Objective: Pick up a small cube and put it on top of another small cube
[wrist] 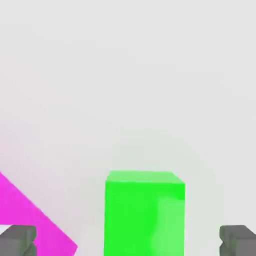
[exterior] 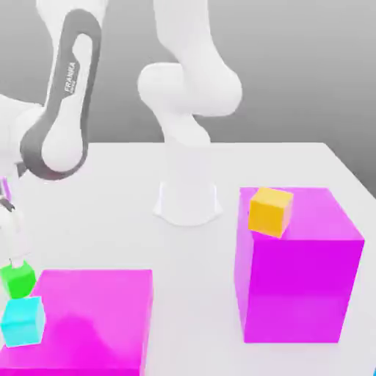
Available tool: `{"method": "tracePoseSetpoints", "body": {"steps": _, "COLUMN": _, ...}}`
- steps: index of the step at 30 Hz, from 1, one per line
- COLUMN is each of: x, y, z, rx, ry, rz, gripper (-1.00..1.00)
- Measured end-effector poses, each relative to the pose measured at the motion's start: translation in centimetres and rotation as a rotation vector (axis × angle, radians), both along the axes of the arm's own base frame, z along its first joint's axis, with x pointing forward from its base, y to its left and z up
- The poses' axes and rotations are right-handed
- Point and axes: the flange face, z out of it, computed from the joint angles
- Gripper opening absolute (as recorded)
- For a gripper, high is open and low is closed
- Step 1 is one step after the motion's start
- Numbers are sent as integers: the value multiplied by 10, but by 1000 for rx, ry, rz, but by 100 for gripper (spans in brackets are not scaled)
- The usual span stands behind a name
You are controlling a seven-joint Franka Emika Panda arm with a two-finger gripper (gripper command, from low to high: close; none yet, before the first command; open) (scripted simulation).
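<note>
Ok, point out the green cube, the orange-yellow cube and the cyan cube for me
green cube (wrist: 144, 215): hand view, middle of its near face.
orange-yellow cube (exterior: 269, 212): exterior view, middle of its front face, atop a magenta block.
cyan cube (exterior: 21, 322): exterior view, middle of its front face.

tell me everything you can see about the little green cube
The green cube is small, plain and glossy bright green, far smaller than the magenta block beside it. In the exterior view it sits low at the left, just behind the cyan cube. In the hand view it stands upright between the fingertips of the open gripper, gaps on both sides, so nothing grips it yet.
</note>
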Motion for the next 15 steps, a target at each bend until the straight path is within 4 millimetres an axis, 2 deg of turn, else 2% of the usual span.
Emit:
{"method": "tracePoseSetpoints", "body": {"steps": 2, "x": -1, "y": 0, "z": -24, "rx": 2, "ry": 2, "rz": -2, "gripper": 0}}
{"method": "tracePoseSetpoints", "body": {"steps": 3, "x": -2, "y": 0, "z": -34, "rx": 2, "ry": 2, "rz": -2, "gripper": -100}}
{"method": "tracePoseSetpoints", "body": {"steps": 10, "x": -2, "y": 1, "z": -35, "rx": 3, "ry": 3, "rz": -3, "gripper": -100}}
{"method": "tracePoseSetpoints", "body": {"steps": 15, "x": -2, "y": 1, "z": 16, "rx": 3, "ry": 2, "rz": -3, "gripper": -100}}
